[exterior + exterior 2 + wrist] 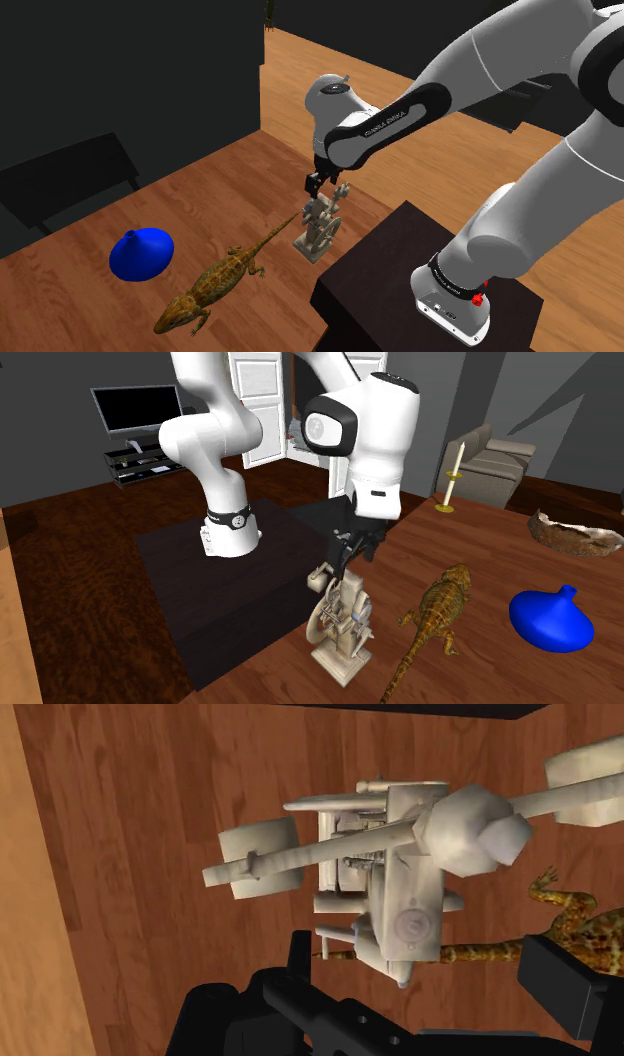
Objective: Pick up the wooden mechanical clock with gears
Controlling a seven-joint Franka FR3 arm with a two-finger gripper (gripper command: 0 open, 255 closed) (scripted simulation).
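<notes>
The mechanical clock [318, 228] is a pale beige frame with gears and a crossbar on top, standing upright on the wooden table. In the second exterior view the clock [340, 627] stands close to the dark stand. My black gripper [325, 185] hangs just above its top, fingers apart. Seen from the wrist, the clock [400, 874] lies straight ahead of the gripper [430, 974], and the two fingers stand wide apart on either side of its lower end without touching it. The gripper [355, 547] is open and holds nothing.
A brown lizard figure [215, 285] lies right beside the clock, its tail reaching the clock's base. A blue squat vase [142, 253] sits farther off. The dark stand [400, 290] borders the clock's other side. A candle [452, 477] and a rough bowl [575, 534] stand farther away.
</notes>
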